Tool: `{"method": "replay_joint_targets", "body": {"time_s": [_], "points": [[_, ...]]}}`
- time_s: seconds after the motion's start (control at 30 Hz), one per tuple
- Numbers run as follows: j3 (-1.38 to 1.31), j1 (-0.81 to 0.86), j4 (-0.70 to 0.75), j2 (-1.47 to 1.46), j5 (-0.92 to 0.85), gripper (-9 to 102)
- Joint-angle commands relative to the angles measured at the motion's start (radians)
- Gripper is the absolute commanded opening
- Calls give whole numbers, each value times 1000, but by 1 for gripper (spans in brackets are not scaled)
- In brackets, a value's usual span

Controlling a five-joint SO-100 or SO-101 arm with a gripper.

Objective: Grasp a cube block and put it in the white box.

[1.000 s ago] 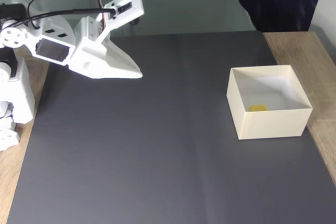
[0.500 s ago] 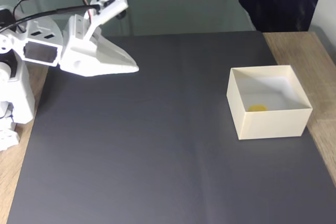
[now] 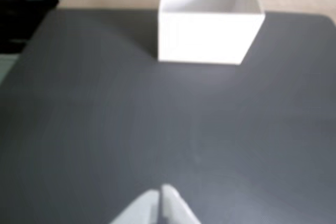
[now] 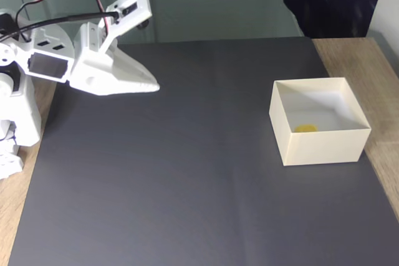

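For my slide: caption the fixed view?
Closed gripper hangs apart from white box holding yellow cube.

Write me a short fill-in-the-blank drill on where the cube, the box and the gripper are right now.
1. The yellow cube block lies inside the white ____.
2. The white box stands on a dark ____ mat.
3. The gripper has its jaws ____ and holds nothing.
4. In the fixed view the gripper is to the ____ of the box.

Missing words: box; grey; shut; left
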Motion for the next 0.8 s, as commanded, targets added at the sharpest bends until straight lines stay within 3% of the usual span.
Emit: {"method": "replay_joint_targets", "body": {"time_s": [0.0,0.77], "points": [[6,-9,40,9,-9,0],[32,15,426,9,-38,0]]}}
